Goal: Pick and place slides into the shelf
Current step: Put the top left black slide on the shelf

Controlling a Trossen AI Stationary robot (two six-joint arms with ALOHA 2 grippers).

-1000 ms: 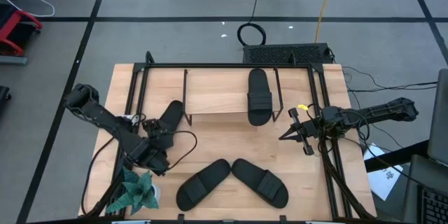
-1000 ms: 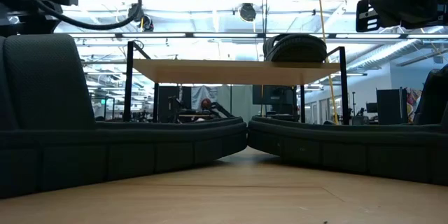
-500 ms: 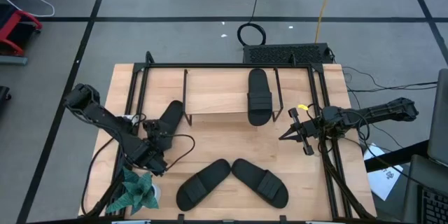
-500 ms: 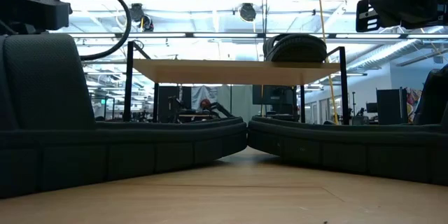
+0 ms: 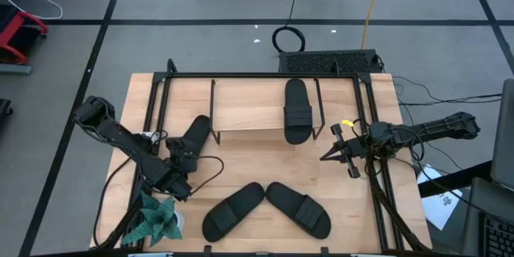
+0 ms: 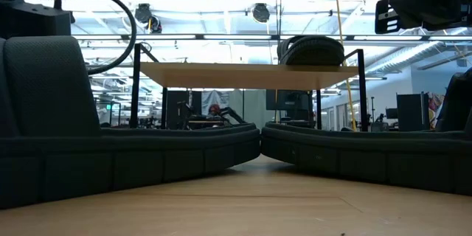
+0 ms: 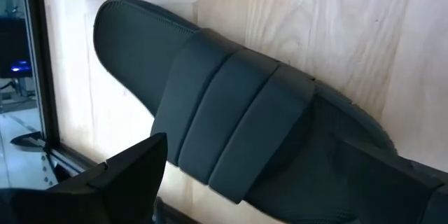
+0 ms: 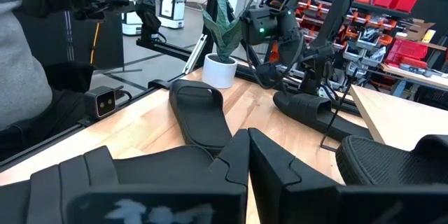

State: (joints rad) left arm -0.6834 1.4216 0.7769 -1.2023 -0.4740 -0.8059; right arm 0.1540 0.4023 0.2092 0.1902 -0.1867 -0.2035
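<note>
One black slide (image 5: 195, 134) lies flat on the table just left of the shelf (image 5: 249, 106). It fills the left wrist view (image 7: 231, 112). My left gripper (image 5: 182, 159) is open over its near half, with one finger on either side of the sole (image 7: 259, 171). A second slide (image 5: 296, 111) rests sole-down on the shelf's wood top (image 6: 310, 48). Two more slides (image 5: 233, 210) (image 5: 298, 208) lie side by side near the table's near edge. My right gripper (image 5: 324, 157) is shut (image 8: 245, 155) and hangs in the air right of the shelf. My left gripper comes down slanting from the near left, its fingers (image 7: 129, 175) standing across the slide's near half (image 7: 350, 140). I cannot tell whether they touch the sole. The slide lies flat on the table.
A small potted plant (image 5: 157, 218) stands at the near left corner, close behind my left arm. Black rails (image 5: 265, 75) frame the tabletop and thin wire frames (image 5: 213, 112) flank the shelf. A person's grey sleeve (image 8: 28, 56) shows beyond the table's edge.
My left gripper has sunk a little toward the slide beside the shelf; in the low view the arm and its cable loop sit lower than before. No slide has moved.
</note>
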